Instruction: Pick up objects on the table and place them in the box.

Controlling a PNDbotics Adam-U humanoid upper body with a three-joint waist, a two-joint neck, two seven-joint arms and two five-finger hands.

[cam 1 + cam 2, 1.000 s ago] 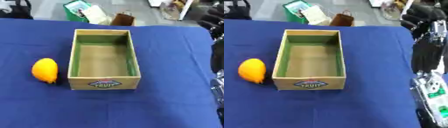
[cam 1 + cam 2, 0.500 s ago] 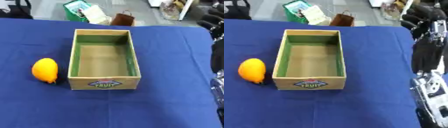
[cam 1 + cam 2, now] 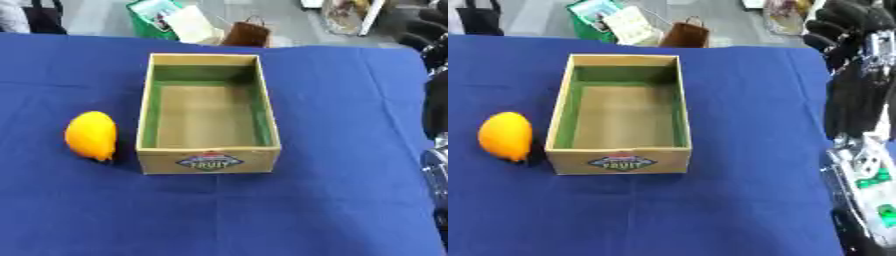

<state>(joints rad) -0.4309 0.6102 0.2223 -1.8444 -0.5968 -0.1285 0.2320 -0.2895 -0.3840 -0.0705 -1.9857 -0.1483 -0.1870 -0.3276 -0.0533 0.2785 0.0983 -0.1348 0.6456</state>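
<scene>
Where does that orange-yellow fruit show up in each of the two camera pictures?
Left eye view: the fruit lies at mid-height on the left, just left of the box.
Right eye view: the same fruit sits nearer the left edge, again beside the box.
Shared landmark: the label on the box's near wall.

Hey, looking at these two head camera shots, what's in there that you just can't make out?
- Right hand: the left eye view shows only a sliver of it along the right edge.
- Left hand: in neither view.
- Box label: blurred apart from "FRUIT".
- Yellow-orange fruit: its kind is unclear.
- Bags beyond the table: cut off by the top edge.
</scene>
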